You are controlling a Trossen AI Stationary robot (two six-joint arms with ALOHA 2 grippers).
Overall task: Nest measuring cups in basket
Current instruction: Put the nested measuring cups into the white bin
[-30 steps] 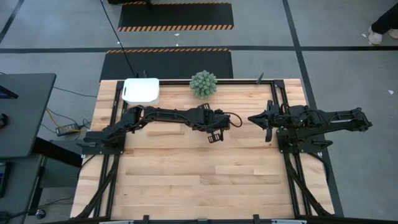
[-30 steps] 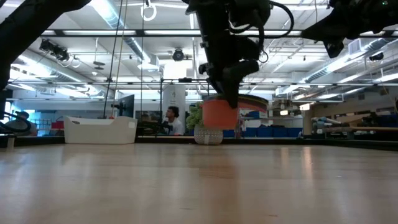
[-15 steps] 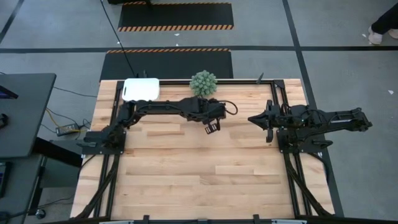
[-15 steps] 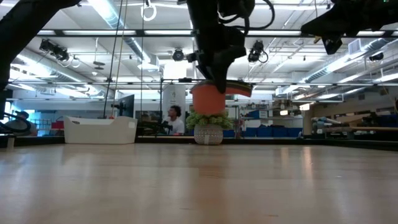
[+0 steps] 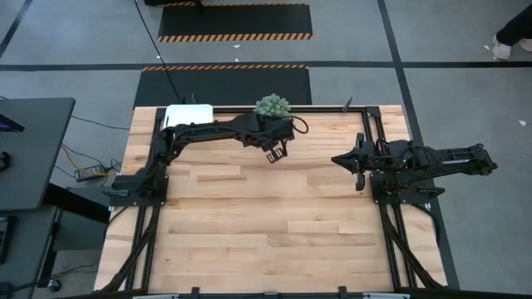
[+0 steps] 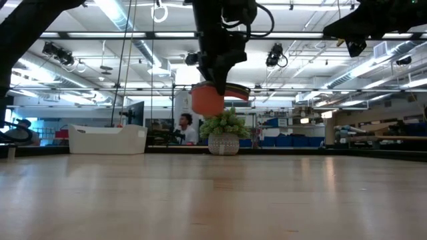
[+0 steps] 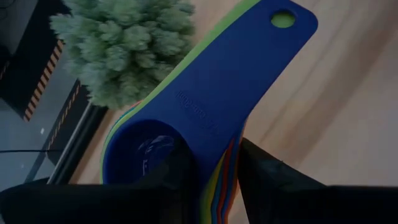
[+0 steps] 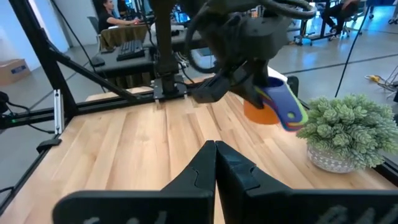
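high view: the left gripper [image 5: 274,153] hangs over the far table edge, just at 6 o'clock of the green spiky plant [image 5: 272,105]; the white basket [image 5: 189,114] sits at the far left corner, well apart toward 9 o'clock, so the nesting looks done and delivery is left. the right gripper [image 5: 356,161] waits at the right side. low view: the measuring cups [image 6: 209,100], orange outermost, hang clear of the table, above the plant and right of the basket. left wrist view: the jaws are clamped on the stacked cups, blue on top; the long axis runs along the handles, pointing away from the fingers [image 7: 261,169]. right wrist view: its own jaws appear pressed together, holding nothing.
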